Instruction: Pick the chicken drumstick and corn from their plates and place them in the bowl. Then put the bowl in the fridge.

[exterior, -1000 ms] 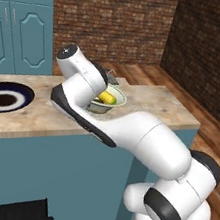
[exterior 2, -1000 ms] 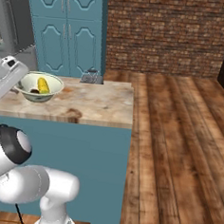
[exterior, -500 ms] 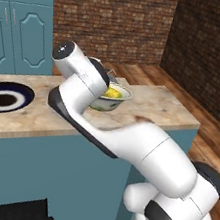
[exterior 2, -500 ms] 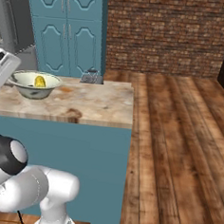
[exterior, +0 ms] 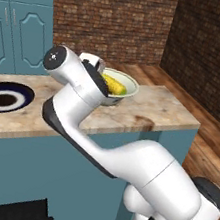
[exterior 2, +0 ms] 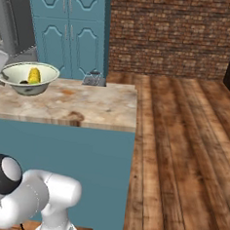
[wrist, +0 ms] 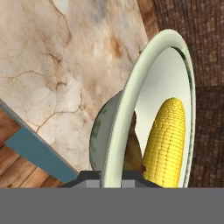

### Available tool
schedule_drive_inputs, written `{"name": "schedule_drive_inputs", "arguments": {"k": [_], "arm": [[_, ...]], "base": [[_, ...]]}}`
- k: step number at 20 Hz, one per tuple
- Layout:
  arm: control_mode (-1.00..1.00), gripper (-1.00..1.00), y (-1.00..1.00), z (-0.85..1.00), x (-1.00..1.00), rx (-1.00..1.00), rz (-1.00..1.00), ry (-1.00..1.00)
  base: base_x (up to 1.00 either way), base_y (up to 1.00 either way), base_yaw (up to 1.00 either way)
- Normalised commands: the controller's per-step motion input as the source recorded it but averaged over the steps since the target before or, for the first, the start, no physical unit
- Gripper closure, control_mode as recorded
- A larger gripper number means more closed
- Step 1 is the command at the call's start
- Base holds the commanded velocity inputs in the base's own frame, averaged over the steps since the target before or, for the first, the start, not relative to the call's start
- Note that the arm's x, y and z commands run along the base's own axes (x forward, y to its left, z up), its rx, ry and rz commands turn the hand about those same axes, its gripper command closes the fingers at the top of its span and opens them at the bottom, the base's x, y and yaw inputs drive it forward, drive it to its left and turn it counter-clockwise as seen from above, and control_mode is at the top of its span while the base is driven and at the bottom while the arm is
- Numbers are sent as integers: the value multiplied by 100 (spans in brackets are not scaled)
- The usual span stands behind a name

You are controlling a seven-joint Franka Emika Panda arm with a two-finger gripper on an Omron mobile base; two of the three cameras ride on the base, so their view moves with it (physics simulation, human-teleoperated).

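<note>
Cream-green bowl (wrist: 144, 87), stiff and probably smooth-glazed, is clamped by its rim in the closed pincer (wrist: 111, 175), above the tabletop (wrist: 57, 65). Corn (wrist: 168, 140) and drumstick (wrist: 131, 153) lie loose inside; keep it level or they may roll.

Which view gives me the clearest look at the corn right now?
The hand view: the corn lies large and close inside the bowl, kernels distinct. The right base view shows it small but unobstructed, above the rim. In the left base view the arm covers part of it.
</note>
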Motion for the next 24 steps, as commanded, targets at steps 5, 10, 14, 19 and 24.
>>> {"name": "schedule_drive_inputs", "arguments": {"k": [5,10,14,19,24], "arm": [[-100,100,0,5,-31,-4,0,-16],[-100,100,0,2,-23,-1,0,-8],[-100,100,0,0,-3,0,0,-2],[-100,100,0,0,0,0,0,0],[-100,100,0,0,0,0,0,0]], "base": [[0,0,0],[0,0,0],[0,0,0],[0,0,0],[0,0,0]]}}
